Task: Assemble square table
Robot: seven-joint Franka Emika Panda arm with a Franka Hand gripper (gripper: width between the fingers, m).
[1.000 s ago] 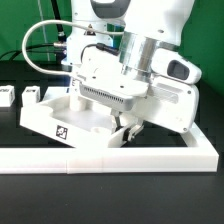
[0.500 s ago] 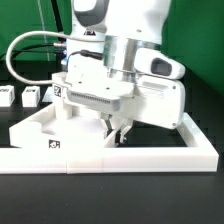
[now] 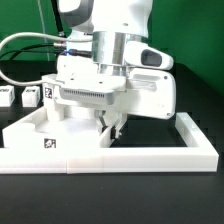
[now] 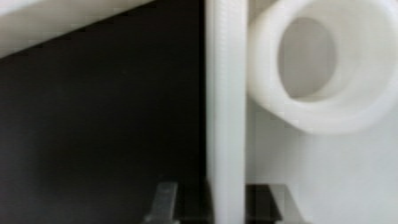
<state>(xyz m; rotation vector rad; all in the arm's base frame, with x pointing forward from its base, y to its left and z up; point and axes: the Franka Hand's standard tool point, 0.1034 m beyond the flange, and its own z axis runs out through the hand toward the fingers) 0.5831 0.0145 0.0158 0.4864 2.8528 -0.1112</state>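
Note:
The white square tabletop (image 3: 40, 128), with a raised rim and a tag on its side, sits at the exterior view's left, just behind the border bar. My gripper (image 3: 113, 131) reaches down onto its right part. In the wrist view the gripper (image 4: 219, 203) straddles the tabletop's upright rim wall (image 4: 226, 90), with one finger (image 4: 166, 205) on each side, shut on it. A round corner hole ring (image 4: 334, 62) shows beside the wall. Two short white legs (image 3: 30, 97) stand at the far left.
The long white L-shaped border bar (image 3: 120, 158) runs along the front and turns back at the exterior view's right (image 3: 195, 133). The arm's large white body hides the middle of the scene. A green wall stands behind.
The arm has moved toward the exterior view's left, and the tabletop has moved left and forward with it, closer to the border bar.

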